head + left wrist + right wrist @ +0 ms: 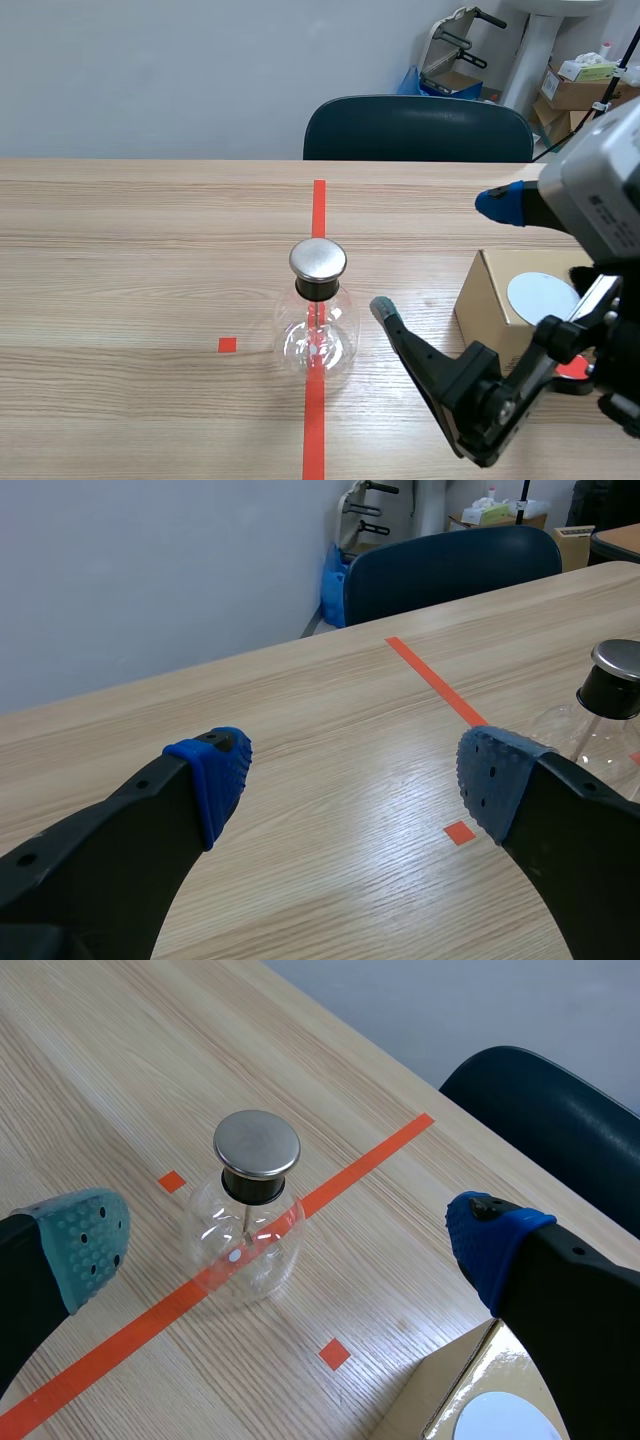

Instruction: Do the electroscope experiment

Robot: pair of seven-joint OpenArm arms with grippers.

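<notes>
The electroscope (pixel 318 325), a clear glass flask with a round metal cap (pixel 318 258), stands on the red tape line at the table's middle. My right gripper (pixel 440 255) hangs open to its right, raised above the table. In the right wrist view the electroscope (pixel 245 1245) stands ahead of the open right gripper (pixel 290 1245), not between its fingers. My left gripper (pixel 355 780) is open over bare table, with the electroscope (pixel 605 715) off to its right side. The left arm does not show in the scene view.
A cardboard box (pixel 500 305) with a white disc (pixel 541 296) on top stands right of the flask, under my right arm. It also shows in the right wrist view as the box (pixel 465 1400). A dark chair (pixel 418 128) stands behind the table's far edge.
</notes>
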